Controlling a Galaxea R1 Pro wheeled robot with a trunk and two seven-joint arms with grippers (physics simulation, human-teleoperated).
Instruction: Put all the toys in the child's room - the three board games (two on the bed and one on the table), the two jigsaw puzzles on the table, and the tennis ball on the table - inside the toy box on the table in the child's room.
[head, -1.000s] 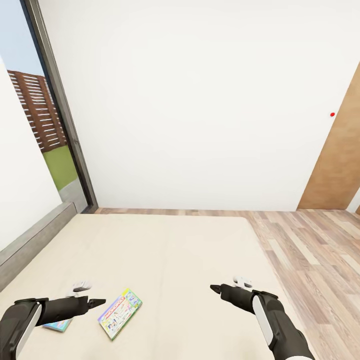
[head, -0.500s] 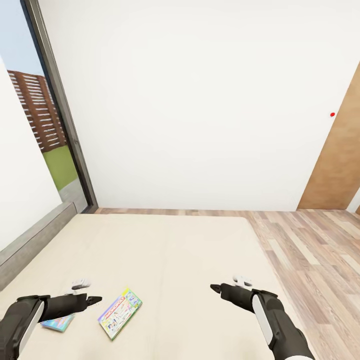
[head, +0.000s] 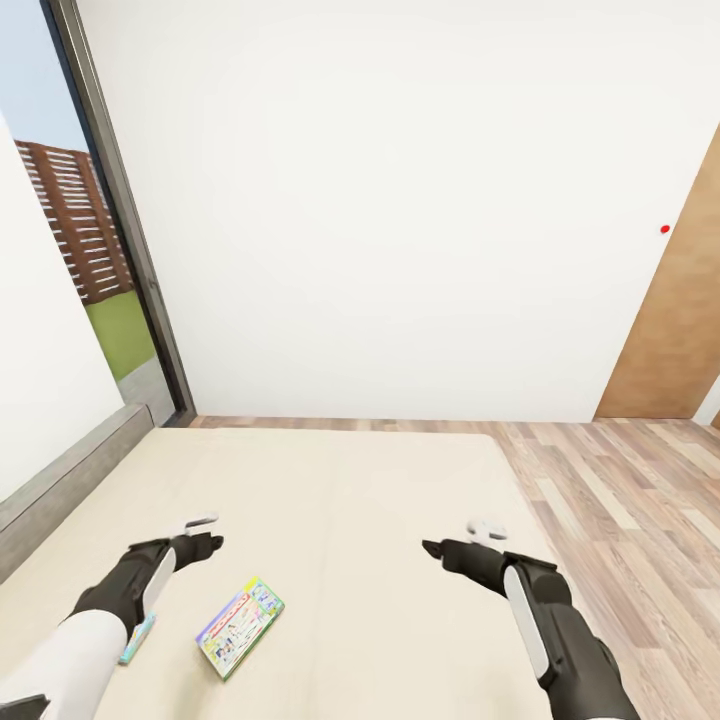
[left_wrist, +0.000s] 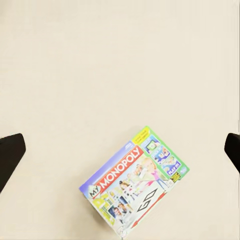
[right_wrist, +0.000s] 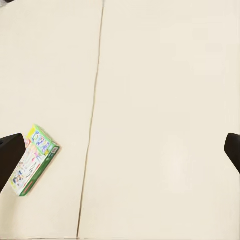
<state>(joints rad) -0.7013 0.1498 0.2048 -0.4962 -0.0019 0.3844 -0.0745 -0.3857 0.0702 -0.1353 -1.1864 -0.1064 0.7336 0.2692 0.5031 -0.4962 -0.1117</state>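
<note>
Head view: both arms out over the bed (head: 330, 500), beige mattress, grey frame along the left edge. Left gripper (head: 205, 545) hangs above the mattress with nothing in it. The white-green board game (head: 240, 626) with red edging lies flat just on the near side of and below that gripper, slightly to its right, not touching it. A second game box, blue (head: 137, 638), sits under the left forearm, mostly hidden by the arm, only a sliver showing.

Left wrist view: fingertips (left_wrist: 11, 150) sit at the two far edges of the picture, so the jaws are spread wide, empty. The white-green box (left_wrist: 135, 182) reads "My Monopoly", lies at a slant on the mattress between and beyond the fingers.

Right gripper (head: 432, 550) hovers over the right half of the bed, well apart from both boxes, which lie off to its left. Right wrist view: fingertips (right_wrist: 10, 152) also at opposite edges, jaws wide apart, holding nothing; the white-green box (right_wrist: 34, 159) shows beside one finger, a mattress seam (right_wrist: 92, 120) running past it.

Beyond the bed: plank floor (head: 620, 500), white wall (head: 400, 200), wooden door (head: 675, 320), tall window (head: 90, 230)
</note>
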